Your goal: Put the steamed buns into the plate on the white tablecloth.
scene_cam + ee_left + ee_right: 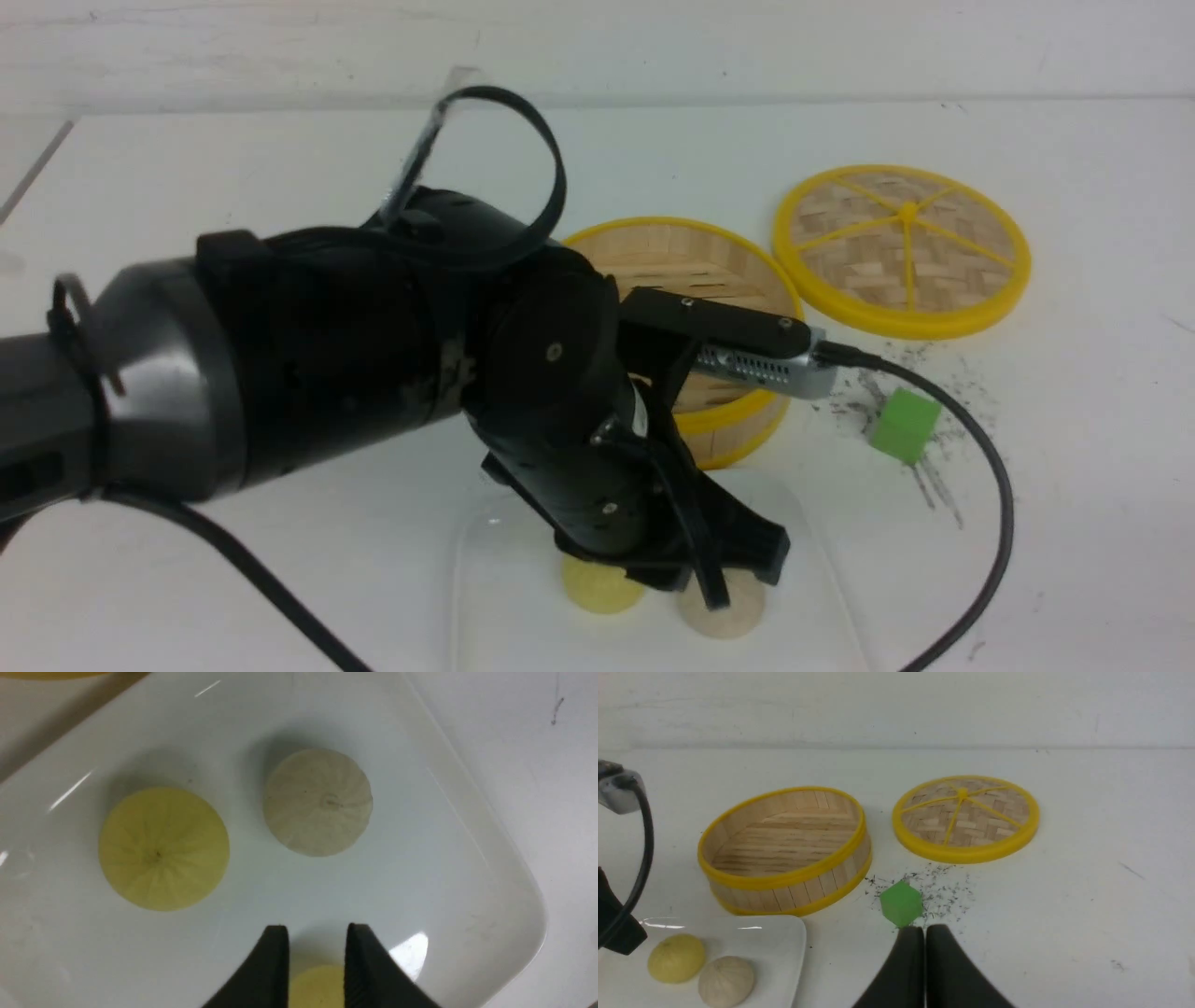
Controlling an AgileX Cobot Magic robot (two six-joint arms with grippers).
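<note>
The glossy white plate (pixel 467 868) lies on the white tablecloth (pixel 1074 485) near the front edge. A pale yellow steamed bun (pixel 163 849) and an off-white bun (pixel 317 802) rest on it, a little apart. Another yellow bun (pixel 317 987) lies on the plate under my left gripper (pixel 317 929), whose black fingers stand a narrow gap apart above it, not pinching it. In the front view that gripper (pixel 738 574) hangs over the plate (pixel 504 597) and that bun lies out of view below the picture's edge. My right gripper (pixel 924 933) is shut and empty, high over the cloth.
An empty bamboo steamer (pixel 709 271) with yellow rims stands just behind the plate. Its round woven lid (pixel 901 250) lies flat to the right. A small green block (pixel 904 426) sits among dark specks, just ahead of the right gripper's tips. The left camera cable (pixel 990 485) loops over the cloth.
</note>
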